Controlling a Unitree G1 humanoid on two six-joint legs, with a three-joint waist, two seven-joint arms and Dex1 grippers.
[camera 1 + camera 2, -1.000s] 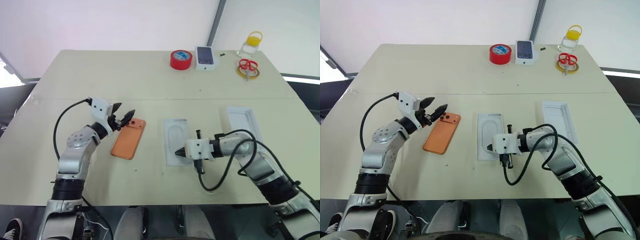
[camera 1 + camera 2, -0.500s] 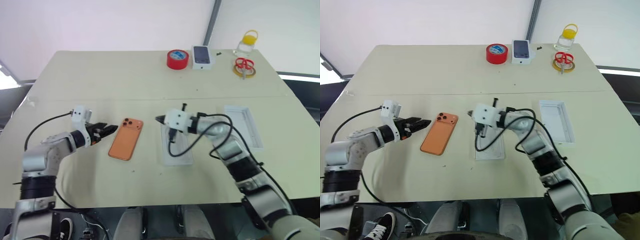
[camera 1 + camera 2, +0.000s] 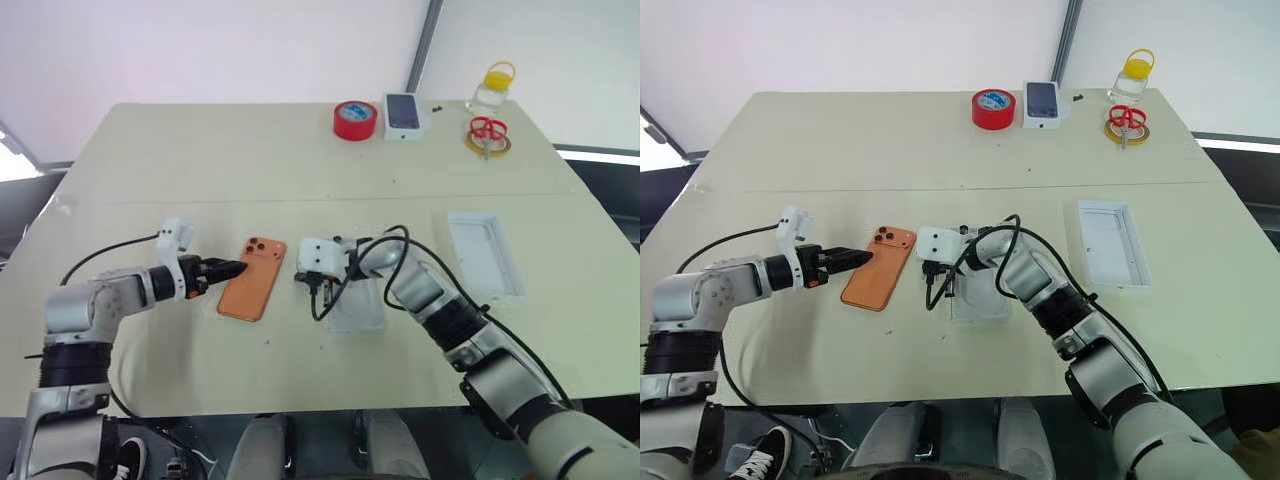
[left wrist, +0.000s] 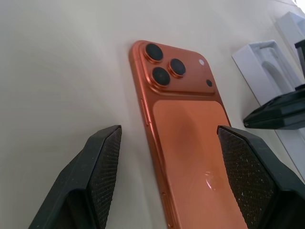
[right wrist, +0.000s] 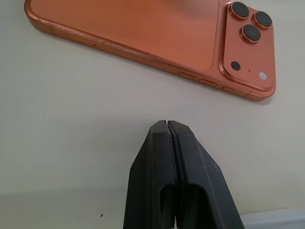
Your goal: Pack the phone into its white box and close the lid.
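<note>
The orange phone [image 3: 255, 279] lies flat on the table with its camera lenses up and at the far end. My left gripper [image 3: 226, 269] is low at the phone's left edge and open; in the left wrist view its fingers [image 4: 102, 167] stand wide apart with the phone [image 4: 186, 119] ahead between them, untouched. My right gripper [image 5: 167, 126] is shut and empty, its tip on the table just right of the phone [image 5: 143, 28]. The white box [image 3: 485, 254] lies open and empty under my right arm. Its lid lies open side up to the right.
Under my right arm lies the white box [image 3: 358, 312] with an oval recess. Along the far edge stand a red tape roll [image 3: 356, 119], a small white box printed with a phone [image 3: 403, 113], scissors on yellow tape [image 3: 487, 133] and a yellow-capped bottle [image 3: 493, 86].
My right gripper has swung left across the box to the phone's right side. My left gripper has sunk and rolled, from above the phone's far corner to its left edge.
</note>
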